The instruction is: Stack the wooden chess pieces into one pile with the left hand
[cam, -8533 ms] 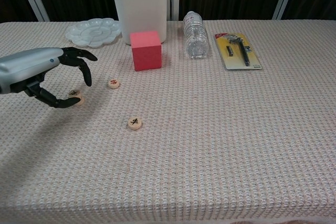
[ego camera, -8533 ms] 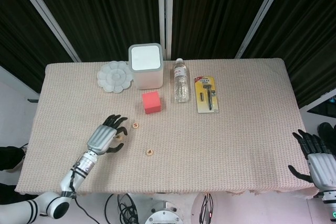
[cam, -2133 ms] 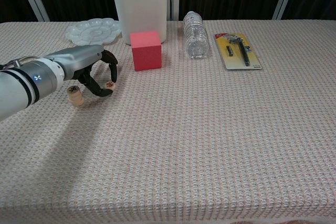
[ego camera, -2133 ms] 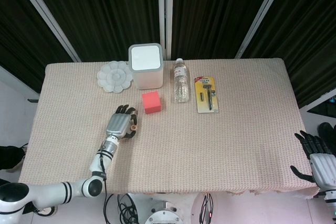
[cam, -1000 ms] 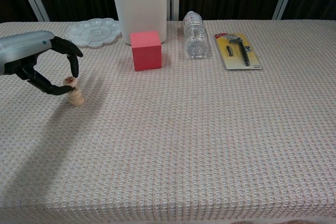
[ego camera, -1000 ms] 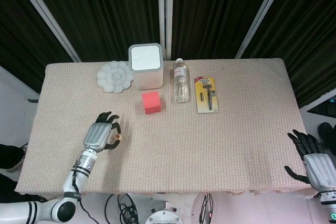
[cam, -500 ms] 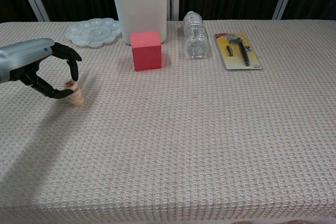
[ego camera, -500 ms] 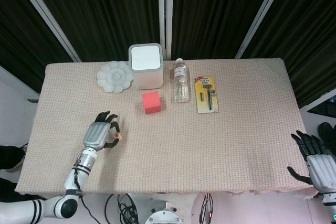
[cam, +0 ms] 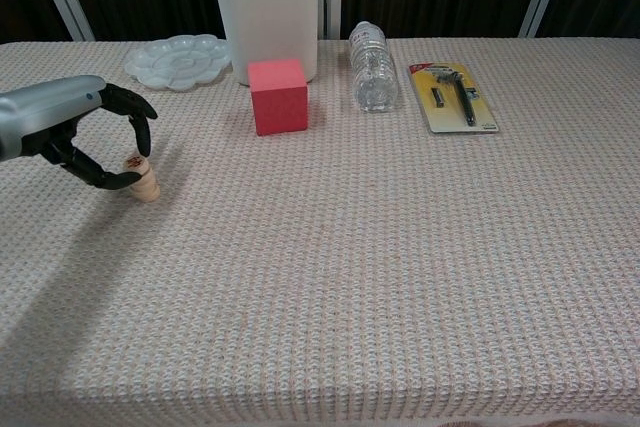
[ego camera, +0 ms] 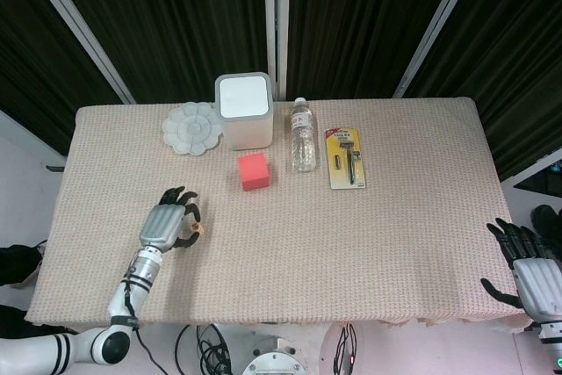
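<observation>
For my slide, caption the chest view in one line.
Left hand holds the top piece on the stack of wooden chess pieces.

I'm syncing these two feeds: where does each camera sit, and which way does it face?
Head view: high above, looking down on the table; left hand and right hand show.
Chest view: low at the near edge, facing the curtain; only the left hand.
Shared: chess-piece pile, red cube, bottle.

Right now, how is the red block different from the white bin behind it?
The red block is a small, bright red cube; the white bin is much taller, white with a grey rim. The red block stands nearer the robot, the white bin behind it by the curtain. Both are boxy and stand upright on the table.
</observation>
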Controlling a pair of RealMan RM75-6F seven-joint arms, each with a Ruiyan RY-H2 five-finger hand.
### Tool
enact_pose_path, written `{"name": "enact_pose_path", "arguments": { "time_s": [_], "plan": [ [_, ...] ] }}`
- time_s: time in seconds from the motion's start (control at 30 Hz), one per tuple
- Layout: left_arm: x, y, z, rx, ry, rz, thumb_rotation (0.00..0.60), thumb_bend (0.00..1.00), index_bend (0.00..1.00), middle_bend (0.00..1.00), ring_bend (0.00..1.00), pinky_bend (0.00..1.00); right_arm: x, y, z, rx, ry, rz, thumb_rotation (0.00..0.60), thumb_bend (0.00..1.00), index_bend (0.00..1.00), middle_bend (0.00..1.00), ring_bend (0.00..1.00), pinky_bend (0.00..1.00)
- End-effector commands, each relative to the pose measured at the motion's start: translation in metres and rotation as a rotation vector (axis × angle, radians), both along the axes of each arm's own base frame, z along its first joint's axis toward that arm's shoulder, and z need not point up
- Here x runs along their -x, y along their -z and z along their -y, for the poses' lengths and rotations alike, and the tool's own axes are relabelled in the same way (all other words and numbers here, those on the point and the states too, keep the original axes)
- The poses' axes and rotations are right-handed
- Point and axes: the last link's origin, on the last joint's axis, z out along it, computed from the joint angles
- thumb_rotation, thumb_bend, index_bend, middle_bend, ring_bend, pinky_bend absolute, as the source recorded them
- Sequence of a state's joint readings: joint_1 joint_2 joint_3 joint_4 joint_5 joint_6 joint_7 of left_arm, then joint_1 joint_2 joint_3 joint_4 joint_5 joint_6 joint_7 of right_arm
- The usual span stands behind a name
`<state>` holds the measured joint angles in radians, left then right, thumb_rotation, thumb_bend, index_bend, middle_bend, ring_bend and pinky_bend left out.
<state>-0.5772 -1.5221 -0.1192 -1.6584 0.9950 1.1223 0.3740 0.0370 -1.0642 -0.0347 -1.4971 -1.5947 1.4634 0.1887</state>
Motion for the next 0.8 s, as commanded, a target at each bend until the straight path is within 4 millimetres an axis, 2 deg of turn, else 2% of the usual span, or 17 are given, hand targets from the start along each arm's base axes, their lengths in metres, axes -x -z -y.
{"name": "enact_pose_path", "arguments": {
  "time_s": [0.03, 0.57, 0.67, 0.8],
  "plan": [
    [0.001, 0.000, 0.000, 0.004, -0.008, 0.000, 0.600, 0.30, 0.49, 0.15, 0.00, 0.00, 0.000, 0.001, 0.000, -0.004, 0.000, -0.001, 0.600, 0.17, 0.00, 0.00, 0.00, 0.00],
    [-0.003, -0.004, 0.003, 0.006, 0.002, 0.013, 0.600, 0.30, 0.41, 0.15, 0.00, 0.00, 0.000, 0.000, 0.000, -0.003, 0.003, -0.003, 0.600, 0.17, 0.00, 0.00, 0.00, 0.00],
    [-0.007, -0.012, 0.007, -0.005, 0.018, 0.035, 0.600, 0.30, 0.39, 0.15, 0.00, 0.00, 0.000, 0.000, 0.000, 0.000, 0.004, -0.002, 0.600, 0.17, 0.00, 0.00, 0.00, 0.00],
    [-0.008, -0.037, 0.021, -0.066, 0.118, 0.043, 0.600, 0.28, 0.29, 0.14, 0.00, 0.00, 0.001, -0.003, -0.001, 0.009, 0.009, 0.003, 0.600, 0.17, 0.00, 0.00, 0.00, 0.00]
  ]
}}
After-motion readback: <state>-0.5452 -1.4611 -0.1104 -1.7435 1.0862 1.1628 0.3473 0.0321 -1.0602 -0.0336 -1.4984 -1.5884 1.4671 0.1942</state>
